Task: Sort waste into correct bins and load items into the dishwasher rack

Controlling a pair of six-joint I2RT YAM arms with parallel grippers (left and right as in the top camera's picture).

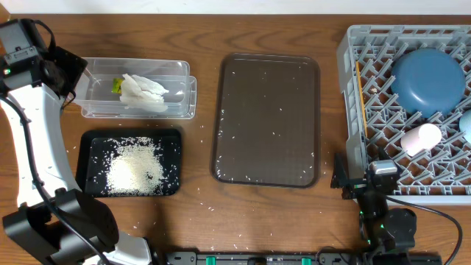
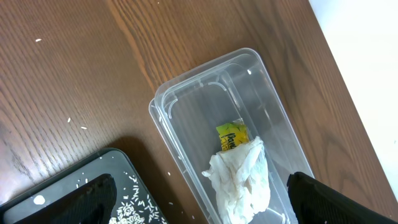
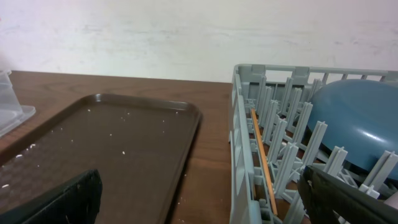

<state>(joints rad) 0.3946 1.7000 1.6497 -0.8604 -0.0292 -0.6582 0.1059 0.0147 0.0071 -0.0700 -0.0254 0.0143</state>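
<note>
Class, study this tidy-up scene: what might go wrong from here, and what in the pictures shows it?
1. The open left gripper hangs close to the clear tub; a careless move might knock it and spill the tissue.
2. Stray rice grains lie on the table and brown tray, so some waste may go unsorted.
3. The chopsticks lie along the dishwasher rack wall and might slip through a gap.

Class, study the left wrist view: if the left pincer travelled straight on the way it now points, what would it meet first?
The left pincer would probably meet the crumpled white tissue inside the clear plastic rectangular tub first, though depth is unclear.
</note>
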